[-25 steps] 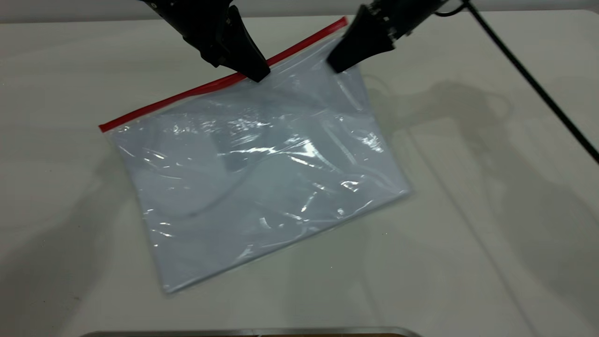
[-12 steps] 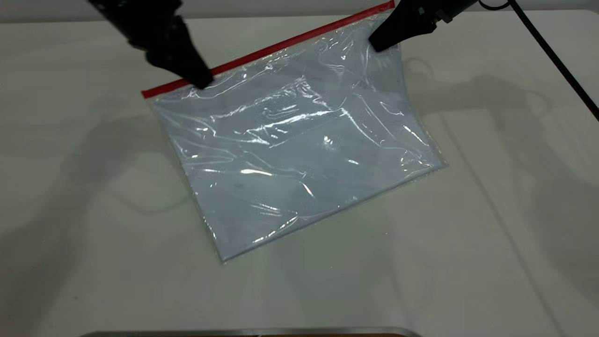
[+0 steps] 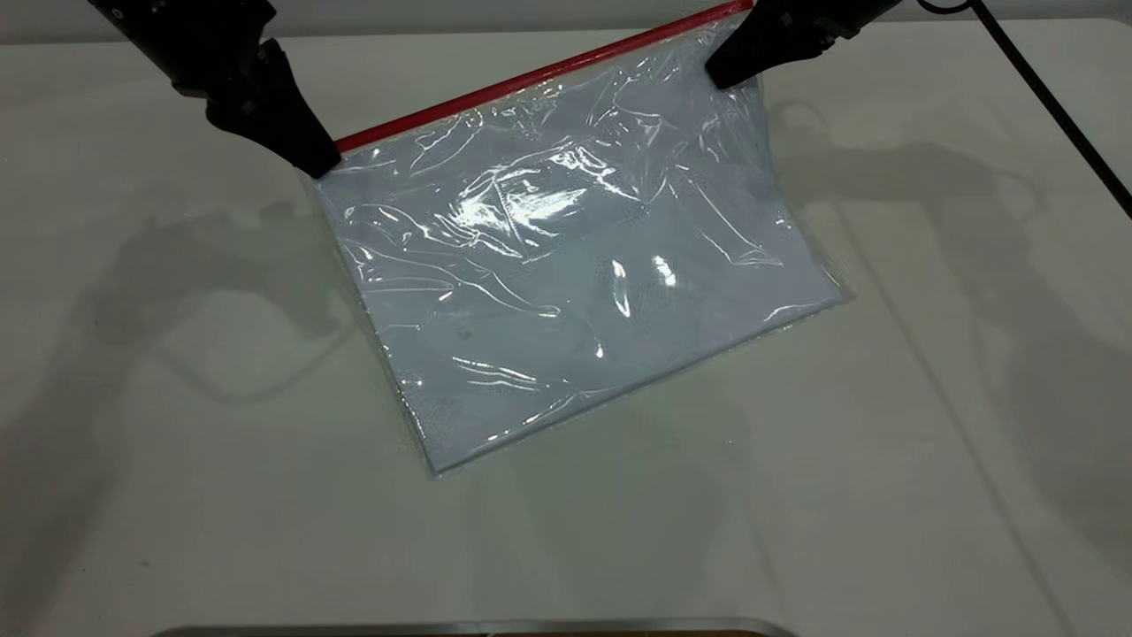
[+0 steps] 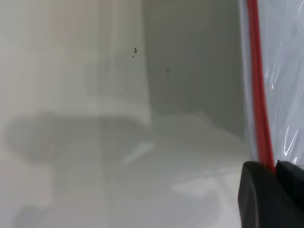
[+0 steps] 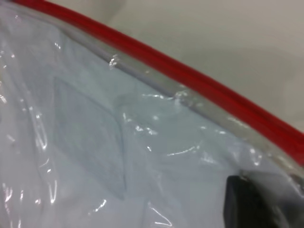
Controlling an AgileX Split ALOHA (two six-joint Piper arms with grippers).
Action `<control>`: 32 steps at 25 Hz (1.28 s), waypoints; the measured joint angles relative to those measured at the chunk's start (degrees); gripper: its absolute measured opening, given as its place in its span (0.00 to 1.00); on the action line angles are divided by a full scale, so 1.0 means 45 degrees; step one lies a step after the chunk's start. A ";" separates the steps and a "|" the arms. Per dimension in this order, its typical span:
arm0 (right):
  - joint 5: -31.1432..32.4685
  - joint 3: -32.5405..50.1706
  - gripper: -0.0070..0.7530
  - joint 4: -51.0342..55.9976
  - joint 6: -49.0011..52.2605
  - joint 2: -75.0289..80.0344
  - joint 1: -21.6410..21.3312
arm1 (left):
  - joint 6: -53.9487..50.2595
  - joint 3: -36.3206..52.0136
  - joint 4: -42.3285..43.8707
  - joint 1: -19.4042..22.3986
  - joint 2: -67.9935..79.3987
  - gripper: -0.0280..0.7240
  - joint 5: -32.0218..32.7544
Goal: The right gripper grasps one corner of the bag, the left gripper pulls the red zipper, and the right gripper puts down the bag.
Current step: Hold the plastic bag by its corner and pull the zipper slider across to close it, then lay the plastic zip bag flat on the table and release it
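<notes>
Bag [image 3: 575,274] corner [image 3: 730,40] pinched in right pincer [image 3: 721,75] at the far end of the red zipper [image 3: 531,80], left pincer [image 3: 320,164] pressed together on the zipper's other end, white paper inside the clear pouch, lower edge resting on the surface [image 3: 929,398]

Crinkled clear bag [image 3: 575,283], red zipper [image 3: 531,80]

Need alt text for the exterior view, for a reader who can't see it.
A clear bag with paper inside is stretched between two black grippers over a white table. The left gripper pinches the end of the red zipper, and the right gripper grips the opposite corner near the far edge.
</notes>
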 joint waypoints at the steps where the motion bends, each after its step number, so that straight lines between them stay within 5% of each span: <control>1: -0.0125 0.0000 0.37 -0.0026 0.0102 0.0000 -0.0014 | -0.0126 0.0000 0.0024 0.0000 0.0000 0.18 0.0013; 8: -0.0812 -0.0004 0.76 -0.0534 0.1095 -0.0081 -0.0138 | -0.1670 0.0000 0.0136 0.0000 -0.0043 0.57 0.0079; 14: -0.0820 -0.0004 0.81 -0.2733 0.3055 -0.1730 -0.0138 | -0.3400 0.0011 0.0233 0.0016 -0.1272 0.82 0.0083; 22: 0.1630 -0.0004 0.77 -0.5278 0.6331 -0.6290 -0.0138 | -0.8677 0.0011 0.2607 0.0016 -0.5437 0.81 0.0572; 32: 0.3737 -0.0004 0.77 -0.7304 1.0543 -1.1139 -0.0138 | -1.4225 0.0011 0.6881 0.0016 -1.0994 0.81 0.3339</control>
